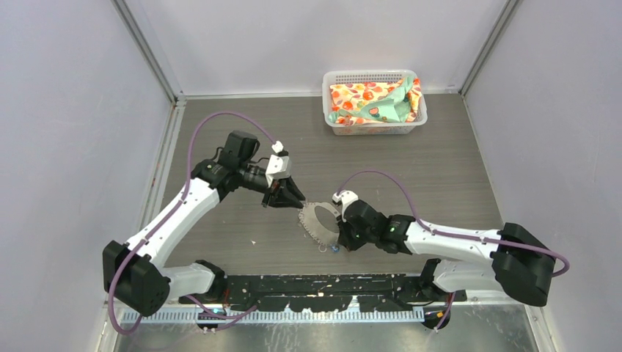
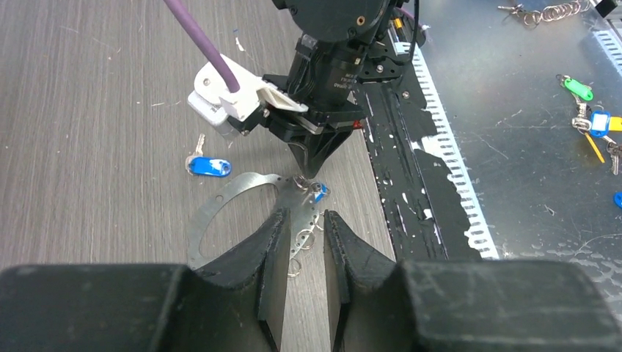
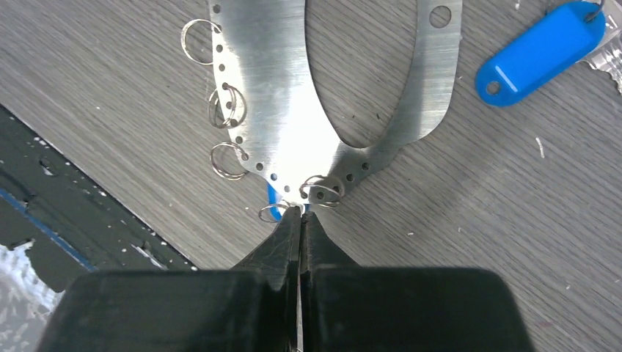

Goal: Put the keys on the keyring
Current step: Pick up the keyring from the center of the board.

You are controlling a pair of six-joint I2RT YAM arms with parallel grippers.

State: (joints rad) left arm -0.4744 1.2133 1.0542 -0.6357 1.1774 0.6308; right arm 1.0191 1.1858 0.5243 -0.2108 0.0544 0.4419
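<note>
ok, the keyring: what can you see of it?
The keyring is a flat, shiny brushed-metal band forming an oval loop, with small holes along its outer edge and thin split rings through several. It lies on the wood-grain table. The right tool, shut, meets its rim; the left tool is in the air, well above the keyring.

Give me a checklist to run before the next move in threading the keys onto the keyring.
1. Right gripper closed: ok, jaws together at the edge of the keyring.
2. Something pinched in it: cannot tell; a blue key peeks out beside the tips.
3. Left gripper steadying the keyring: not ok, it is in the air, well above the band.
4. Other key on the keyring: not ok, it lies loose on the table beside it.
5. Grippers apart: ok, they do not touch.
</note>
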